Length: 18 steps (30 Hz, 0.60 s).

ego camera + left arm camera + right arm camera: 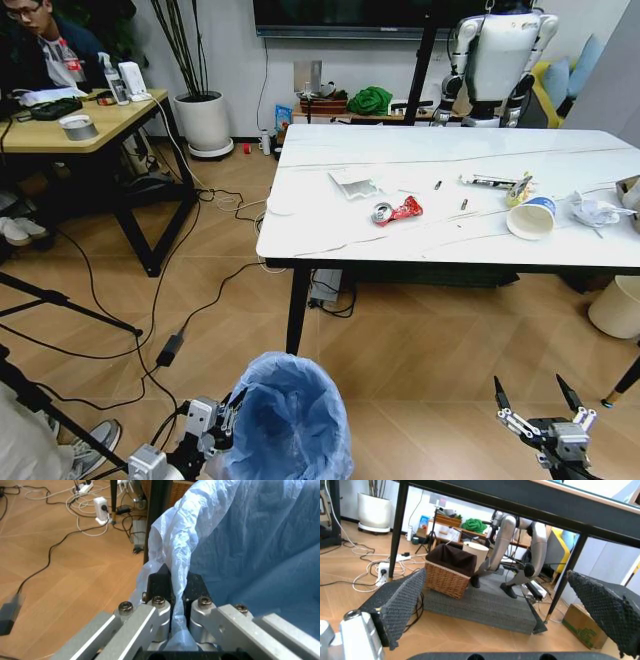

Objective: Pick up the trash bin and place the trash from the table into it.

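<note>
Low at the near edge of the head view, the left end effector [222,415] is clenched on the rim of the trash bin [290,420], pinching the crinkled light blue plastic liner. From the left wrist view, the dark fingertips [161,583] sit closed with a fold of the bag [176,551] squeezed between them, the bin's blue interior spreading away to one side. The bin stands in front of the marble-look worktop [330,225], near its front left leg, over the wooden floor.

Across from it, the right end effector [535,402] hangs at about the same low height, released, its two black fingers spread wide and holding nothing. The right wrist view looks under the worktop between those mesh-padded fingers [402,605] toward a wicker basket [449,575] on a grey mat.

On the worktop lies the trash: a crushed red can [381,212], a clear wrapper [354,184] farther back, a white paper cup with a blue band [531,216] lying on its side toward the right, crumpled white paper [594,210] just beside it, and a brown paper bag [630,192] at the right edge. A plain cream bin [616,305] stands on the floor below that end.
</note>
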### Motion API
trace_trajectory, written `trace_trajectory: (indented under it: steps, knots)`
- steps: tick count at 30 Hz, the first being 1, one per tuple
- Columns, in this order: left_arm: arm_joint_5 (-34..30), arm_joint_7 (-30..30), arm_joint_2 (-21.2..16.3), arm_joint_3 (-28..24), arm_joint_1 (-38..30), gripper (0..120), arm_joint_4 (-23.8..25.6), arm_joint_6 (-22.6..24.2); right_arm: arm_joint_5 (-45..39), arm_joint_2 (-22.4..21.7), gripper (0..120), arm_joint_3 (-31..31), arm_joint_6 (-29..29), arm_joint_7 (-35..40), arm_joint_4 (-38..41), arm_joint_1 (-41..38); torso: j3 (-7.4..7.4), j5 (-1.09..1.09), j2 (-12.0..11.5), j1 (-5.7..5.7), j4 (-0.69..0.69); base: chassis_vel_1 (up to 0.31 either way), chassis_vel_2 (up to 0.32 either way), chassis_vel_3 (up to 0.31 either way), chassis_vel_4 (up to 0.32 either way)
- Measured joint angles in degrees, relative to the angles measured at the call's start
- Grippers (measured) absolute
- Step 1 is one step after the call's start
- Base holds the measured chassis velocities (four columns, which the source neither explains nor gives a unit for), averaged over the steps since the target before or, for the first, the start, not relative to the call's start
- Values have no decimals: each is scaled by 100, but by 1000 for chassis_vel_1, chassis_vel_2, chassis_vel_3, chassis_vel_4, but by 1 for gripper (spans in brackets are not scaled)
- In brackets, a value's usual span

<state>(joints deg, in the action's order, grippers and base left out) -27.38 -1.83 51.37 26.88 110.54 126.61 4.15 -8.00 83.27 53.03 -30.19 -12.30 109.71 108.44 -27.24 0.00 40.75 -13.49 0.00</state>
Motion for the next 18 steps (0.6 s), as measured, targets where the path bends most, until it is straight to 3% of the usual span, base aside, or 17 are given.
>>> trace_trajectory:
  steps: [8, 18]
  knots:
    - [-43, -9, -92, -26, -51, 0, -8, 23, 0, 30, 100, 28, 1, -5, -31, 3, -119, 0, 195, -76, -1, 0, 0, 0, 0]
    - [5, -15, 117, -62, -31, 0, -11, 18, 11, 16, 100, 29, 1, -14, -68, -14, -276, 0, 464, -188, 0, 0, 0, 0, 0]
